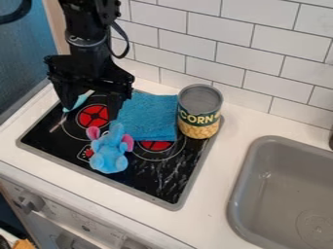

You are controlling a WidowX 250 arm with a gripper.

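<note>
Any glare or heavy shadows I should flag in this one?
Camera view: pale, broken streaks, probably reflections, on the glossy black stovetop toward its sink side; soft highlights inside the gray rounded sink; the black two-finger gripper is dark enough to lose surface detail; no hard shadows stand out on the white counter.

Stove top (166, 181) was shiny | cloth (148, 114) looked rough | toy (109, 154) looked fuzzy | can top (200, 98) looked metal | sink (276, 189) looked smooth

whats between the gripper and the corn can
A blue cloth on the stove lies between the gripper and the can, as the camera view shows.
</note>
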